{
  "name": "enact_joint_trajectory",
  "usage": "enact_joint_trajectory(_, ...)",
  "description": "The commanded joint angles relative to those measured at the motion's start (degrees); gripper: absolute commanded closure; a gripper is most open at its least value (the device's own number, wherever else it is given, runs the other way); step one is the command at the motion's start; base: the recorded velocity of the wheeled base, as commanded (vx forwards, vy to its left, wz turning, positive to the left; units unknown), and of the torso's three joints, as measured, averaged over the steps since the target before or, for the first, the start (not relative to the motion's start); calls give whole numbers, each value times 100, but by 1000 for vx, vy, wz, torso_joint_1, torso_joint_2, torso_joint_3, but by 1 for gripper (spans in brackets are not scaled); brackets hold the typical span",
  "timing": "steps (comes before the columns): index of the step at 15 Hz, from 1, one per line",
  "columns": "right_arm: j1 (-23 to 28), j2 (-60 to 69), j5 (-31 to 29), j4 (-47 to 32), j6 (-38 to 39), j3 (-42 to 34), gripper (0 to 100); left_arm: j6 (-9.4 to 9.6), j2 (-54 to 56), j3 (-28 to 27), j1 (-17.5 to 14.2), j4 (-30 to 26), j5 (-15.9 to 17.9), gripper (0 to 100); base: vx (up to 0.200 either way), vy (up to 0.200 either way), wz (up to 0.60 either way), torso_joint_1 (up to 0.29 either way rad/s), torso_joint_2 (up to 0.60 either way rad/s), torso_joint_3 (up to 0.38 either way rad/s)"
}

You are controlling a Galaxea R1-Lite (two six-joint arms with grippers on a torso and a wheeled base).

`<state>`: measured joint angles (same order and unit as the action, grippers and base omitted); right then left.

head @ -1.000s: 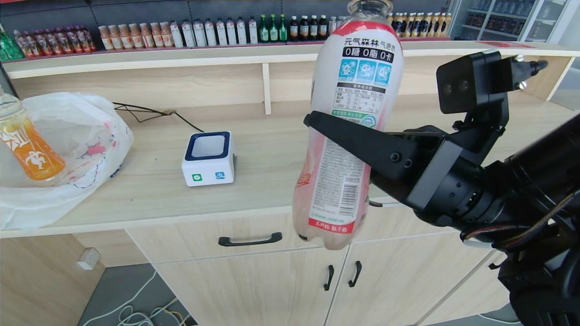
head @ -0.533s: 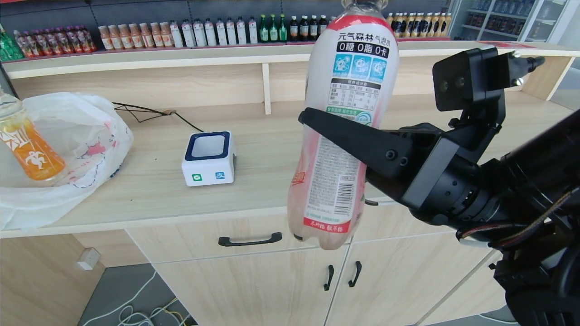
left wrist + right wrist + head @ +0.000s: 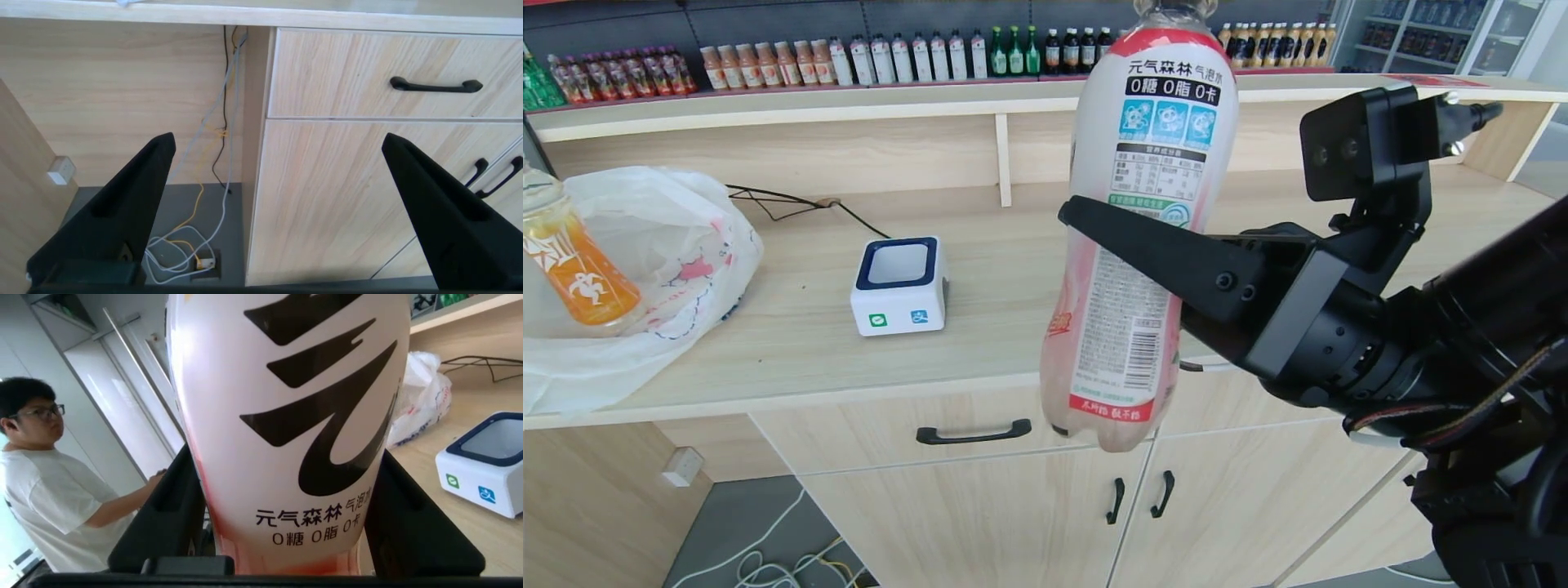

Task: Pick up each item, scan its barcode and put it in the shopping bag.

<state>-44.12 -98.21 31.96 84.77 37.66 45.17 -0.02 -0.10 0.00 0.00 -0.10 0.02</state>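
Pinching the pink bottle at its waist, the right gripper holds it upright, aloft, right of the scanner; the left gripper has its jaws spread before the cabinet.

The right arm is matte black, with ribbed round joints and a sleeved cable bundle. Its long wedge-shaped fingers carry two small screws; a boxy two-lens camera sits above.
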Motion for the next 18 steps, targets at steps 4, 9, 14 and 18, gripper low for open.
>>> enact_joint_trajectory(4, 0, 21, -6, 4, -57, 1, 100, 2, 1, 0, 0, 1, -2, 0, 0, 0, 0, 0, 0, 0)
enact_joint_trajectory(9, 8, 82, -15, 4, -461, -96, 100, 2, 1, 0, 0, 1, -2, 0, 0, 0, 0, 0, 0, 0)
enact_joint_trajectory(14, 0, 381, -67, -5, -821, -667, 100, 2, 1, 0, 0, 1, -2, 0, 0, 0, 0, 0, 0, 0)
enact_joint_trajectory(18, 0, 346, -621, 4, -1314, -755, 100, 2, 1, 0, 0, 1, -2, 0, 0, 0, 0, 0, 0, 0)
